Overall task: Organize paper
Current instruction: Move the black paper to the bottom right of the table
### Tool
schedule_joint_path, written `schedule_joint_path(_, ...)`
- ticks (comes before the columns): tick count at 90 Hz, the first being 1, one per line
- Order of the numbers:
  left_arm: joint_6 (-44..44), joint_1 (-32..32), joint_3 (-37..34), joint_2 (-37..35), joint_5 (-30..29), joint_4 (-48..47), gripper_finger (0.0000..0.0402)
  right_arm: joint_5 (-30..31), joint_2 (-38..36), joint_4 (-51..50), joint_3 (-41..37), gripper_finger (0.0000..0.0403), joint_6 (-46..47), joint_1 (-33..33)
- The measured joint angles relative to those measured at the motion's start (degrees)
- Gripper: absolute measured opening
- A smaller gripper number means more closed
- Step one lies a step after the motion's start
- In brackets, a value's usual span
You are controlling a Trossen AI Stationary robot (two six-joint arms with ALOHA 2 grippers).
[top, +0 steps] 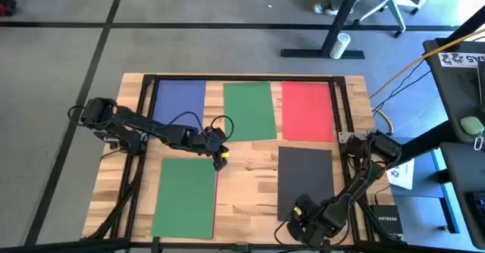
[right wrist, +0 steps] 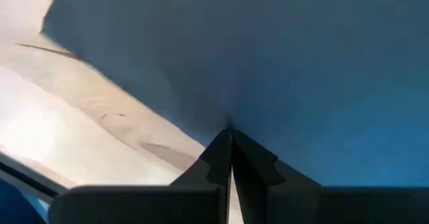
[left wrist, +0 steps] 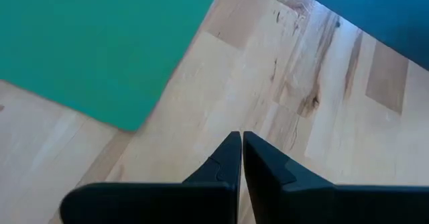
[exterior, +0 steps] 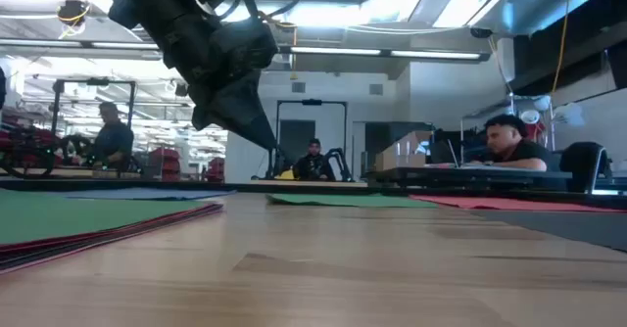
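The left arm reaches from the surface's (top: pixel 250 179) left edge toward its middle, left gripper (top: pixel 222 156) raised above it, fingers (left wrist: pixel 228 158) pressed together. The right arm folds back at its near right corner, right gripper (top: pixel 297 213) low, fingers (right wrist: pixel 221 151) closed.

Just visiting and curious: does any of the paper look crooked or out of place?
Mostly tidy. The near green sheet tops an uneven stack: red and pink edges peek out from under it in the low view. The right gripper rests on the dark grey sheet.

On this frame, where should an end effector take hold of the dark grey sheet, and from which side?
Probably the near short edge of the dark grey sheet, approached from the table's front, where the right end effector already sits. The sheet lies flat on the wooden table, so only an edge offers purchase.
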Motion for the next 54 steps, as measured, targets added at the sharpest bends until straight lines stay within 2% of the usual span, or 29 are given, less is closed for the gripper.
schedule_joint_path(20,-0.2,0.0,0.0,0.0,0.0,0.0,0.0000,-0.9,0.0,-1.7,0.0,0.0000,7.1,1.7)
schedule_joint_path(42,-0.2,0.0,0.0,0.0,0.0,0.0,0.0000,1.0,-0.1,-4.9,2.6,0.0000,8.6,2.8)
schedule_joint_path(54,-0.2,0.0,0.0,0.0,0.0,0.0,0.0000,6.5,-0.1,-5.5,4.9,0.0000,8.4,2.8)
